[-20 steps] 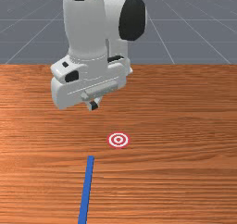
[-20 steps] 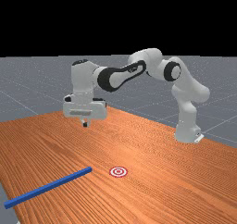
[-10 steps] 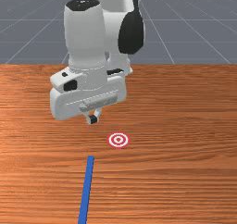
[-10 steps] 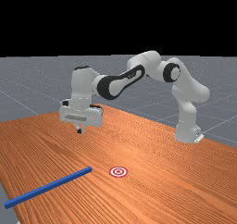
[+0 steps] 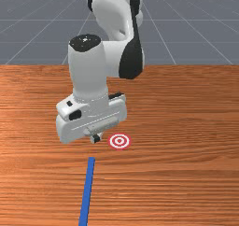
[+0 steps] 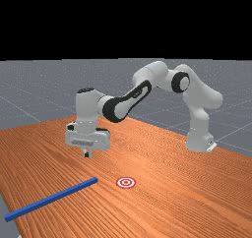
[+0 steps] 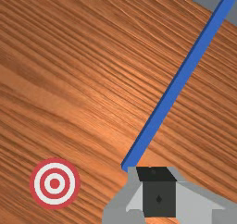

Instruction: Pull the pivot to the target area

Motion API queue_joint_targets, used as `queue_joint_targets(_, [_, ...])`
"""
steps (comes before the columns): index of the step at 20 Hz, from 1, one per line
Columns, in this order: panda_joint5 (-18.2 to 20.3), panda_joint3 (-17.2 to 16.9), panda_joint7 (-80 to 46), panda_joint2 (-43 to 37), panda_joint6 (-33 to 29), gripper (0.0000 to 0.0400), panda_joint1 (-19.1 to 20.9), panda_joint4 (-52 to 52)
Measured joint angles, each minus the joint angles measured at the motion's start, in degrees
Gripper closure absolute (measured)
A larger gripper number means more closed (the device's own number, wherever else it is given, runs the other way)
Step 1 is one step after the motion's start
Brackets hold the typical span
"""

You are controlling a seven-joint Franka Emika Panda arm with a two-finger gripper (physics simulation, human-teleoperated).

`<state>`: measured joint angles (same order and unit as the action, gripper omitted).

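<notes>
- Lowered since the earlier frame: my gripper (image 5: pixel 95 138), which also stands closer to the blue bar (image 5: pixel 87 187) in the front view. Bar and target (image 5: pixel 119 141) have kept their places.
- Gripper state: fingers brought together, tips meeting, nothing held. I judge this setting is chosen to press or hook the bar rather than pinch it.
- Pivot: I take the blue bar to be the pivot. It lies flat on the table (image 5: pixel 186 183), near end (image 6: pixel 94 181) toward the arm, outer end (image 6: pixel 9 217) at the table's edge.
- Target position: beside the near end, apart from it, toward the front view's right and slightly closer to the arm. No part of the bar is on it.
- Tip position: above the table and close to the near end, with a gap visible in the far view. This placement suits a short final approach.
- Stage: approach; the pull is not begun.
- Next step: align over the bar, lower to contact, then draw it toward the target.
- Caution: contact at the extreme end could swivel the bar or let the tip slip off. Check alignment before applying load.
</notes>
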<state>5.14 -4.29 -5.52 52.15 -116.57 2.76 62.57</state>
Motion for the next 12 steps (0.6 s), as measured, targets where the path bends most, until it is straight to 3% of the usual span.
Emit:
queue_joint_targets(4, [-0.42,-0.22,-0.43,3.16,2.8,0.04,-0.04,-4.1])
queue_joint_targets(6, [2.32,1.95,1.81,2.8,-1.21,0.04,1.5,-0.93])
queue_joint_targets(11, [-0.81,-0.75,-0.74,5.06,-4.92,0.04,-0.51,0.12])
queue_joint_targets(12, [0.3,0.32,0.19,6.34,-3.1,0.04,0.33,-1.98])
